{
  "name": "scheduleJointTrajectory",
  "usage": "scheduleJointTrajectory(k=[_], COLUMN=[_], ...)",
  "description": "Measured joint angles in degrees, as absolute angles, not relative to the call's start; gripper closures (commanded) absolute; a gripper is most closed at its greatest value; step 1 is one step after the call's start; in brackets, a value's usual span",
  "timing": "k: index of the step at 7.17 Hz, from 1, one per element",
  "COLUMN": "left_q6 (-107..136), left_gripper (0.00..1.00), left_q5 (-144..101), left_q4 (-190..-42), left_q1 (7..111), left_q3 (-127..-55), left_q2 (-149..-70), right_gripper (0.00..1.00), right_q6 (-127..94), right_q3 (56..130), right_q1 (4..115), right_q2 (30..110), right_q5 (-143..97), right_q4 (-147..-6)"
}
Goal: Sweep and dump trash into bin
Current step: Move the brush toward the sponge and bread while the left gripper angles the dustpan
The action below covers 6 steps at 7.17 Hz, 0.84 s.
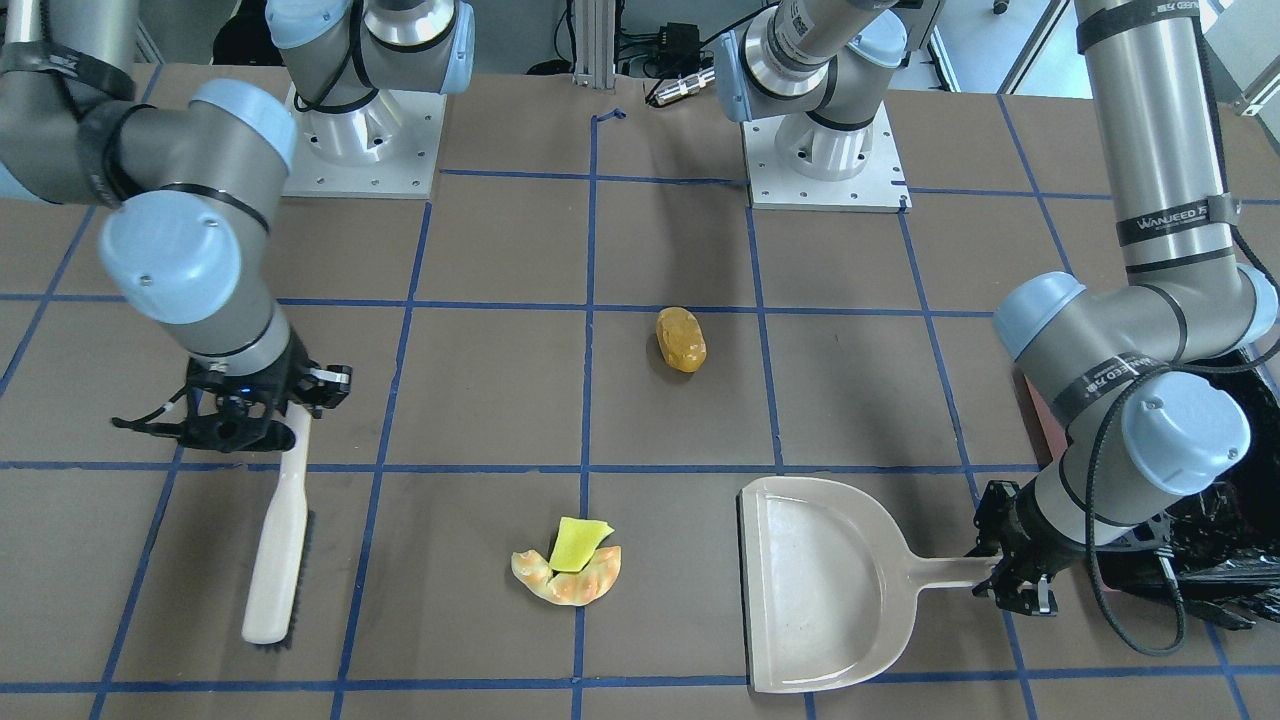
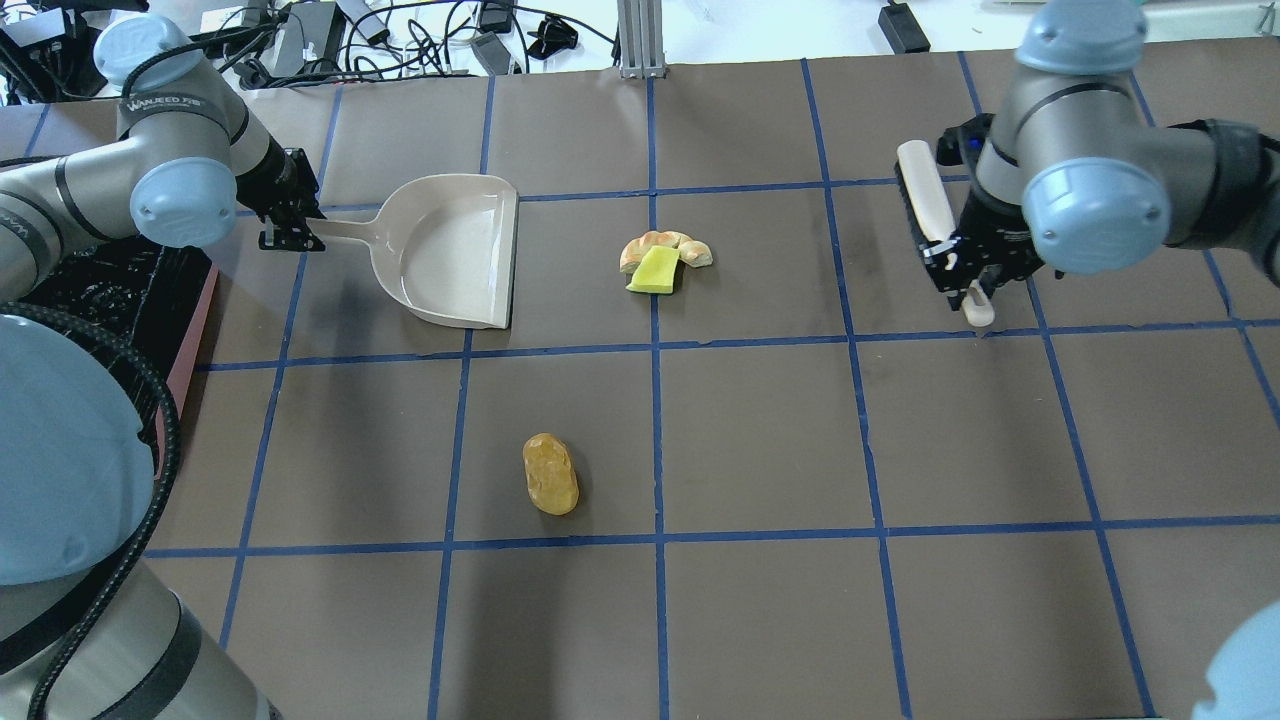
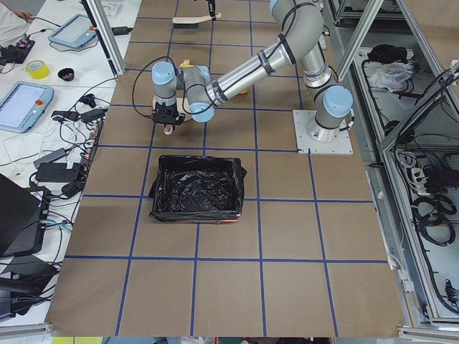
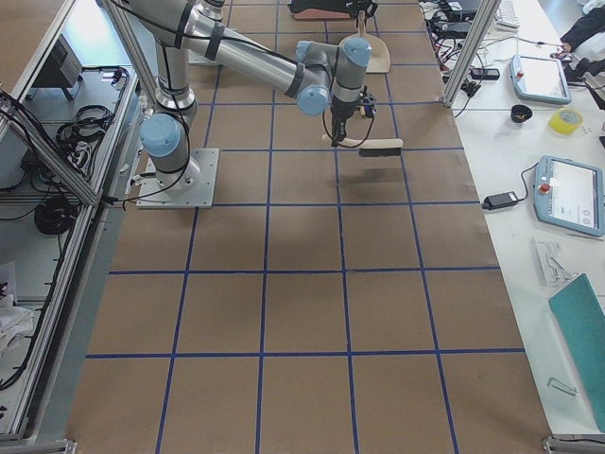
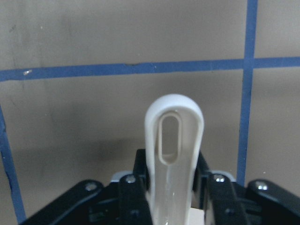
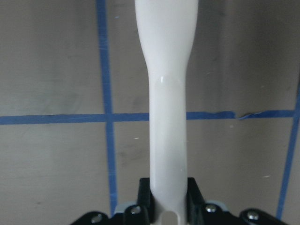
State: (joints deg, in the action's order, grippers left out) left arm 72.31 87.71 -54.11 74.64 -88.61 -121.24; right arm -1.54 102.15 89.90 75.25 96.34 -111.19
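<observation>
My left gripper [image 2: 290,232] is shut on the handle of the beige dustpan [image 2: 450,250], which lies with its open mouth toward the trash. My right gripper [image 2: 960,265] is shut on the handle of the beige hand brush [image 2: 925,200], its bristles facing the trash. An orange-cream crescent [image 2: 690,248] and a yellow-green wedge [image 2: 655,271] lie together between dustpan and brush. A golden-brown lumpy oval [image 2: 550,474] lies apart, nearer the robot. The pink bin with its black bag [image 3: 197,188] stands beside the left arm, behind the dustpan handle.
Blue tape lines grid the brown table [image 2: 780,430]. Both arm bases [image 1: 360,140] stand at the robot's side of the table. Operator tablets and cables [image 3: 25,100] lie off the table's far edge.
</observation>
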Motion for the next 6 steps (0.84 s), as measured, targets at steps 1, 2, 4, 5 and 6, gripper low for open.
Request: scheduleJointTrajectory(k=[1, 2, 4, 5, 6], left_q6=[72.2, 72.1, 73.8, 76.1, 77.9], left_gripper=[1.0, 1.0, 1.0, 1.0, 1.0], left_q5=[87.7, 88.0, 93.5, 95.8, 97.2], left_q4=[-54.2, -54.3, -53.9, -53.6, -53.4], left_q1=[74.9, 75.9, 80.6, 82.8, 83.9], left_q3=[-88.5, -88.3, -88.3, -88.3, -88.3], left_q2=[-120.8, -120.3, -120.2, -120.5, -120.9], right_gripper=[1.0, 1.0, 1.0, 1.0, 1.0], right_q6=[-9.7, -17.6, -28.8, -32.2, -33.8], right_q3=[101.7, 100.5, 96.1, 94.8, 94.2], right_q1=[95.0, 99.8, 107.6, 109.8, 111.3], right_q2=[74.1, 72.0, 67.2, 65.6, 64.7], right_q5=[96.2, 96.0, 95.6, 95.6, 95.5], right_q4=[-111.0, -111.0, -110.6, -110.1, -109.9])
